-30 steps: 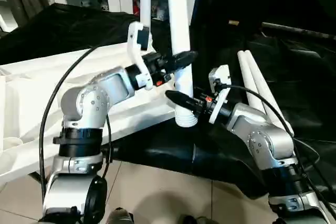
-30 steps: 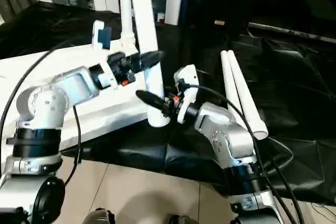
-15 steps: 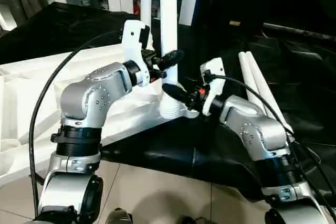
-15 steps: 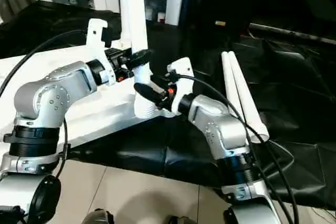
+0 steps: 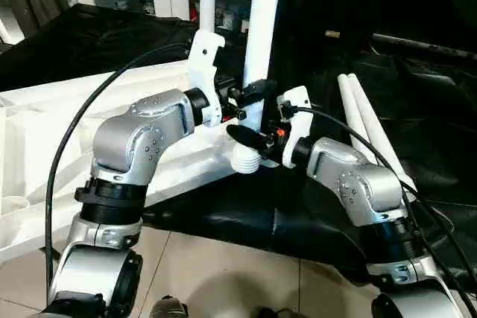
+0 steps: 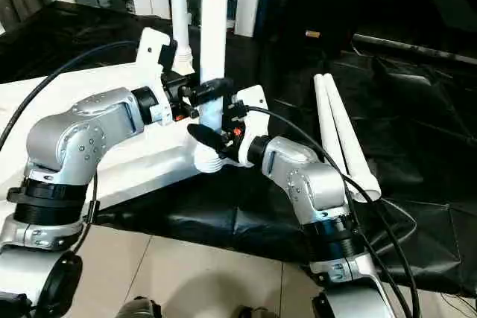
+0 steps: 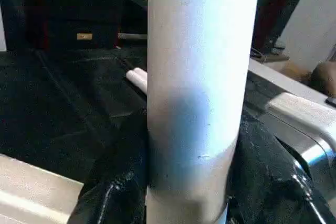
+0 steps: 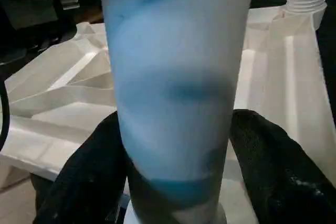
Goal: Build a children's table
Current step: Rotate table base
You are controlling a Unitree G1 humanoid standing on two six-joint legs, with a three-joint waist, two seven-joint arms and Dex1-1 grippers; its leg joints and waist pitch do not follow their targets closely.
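White tapered tube leg (image 5: 262, 27), upright, ribbed at its lower end.

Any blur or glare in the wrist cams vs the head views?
Left wrist view: the table leg is near the lens and soft, its lower part shaded. Right wrist view: the leg is blurred, with dark smears, the table top behind sharper. Head views: evenly lit, sharp, mild sheen on the black sheet.

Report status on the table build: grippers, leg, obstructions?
Left gripper and right gripper both clamped on upright leg. Its ribbed end at the tabletop corner socket. Two spare legs lie aside; nothing blocking.
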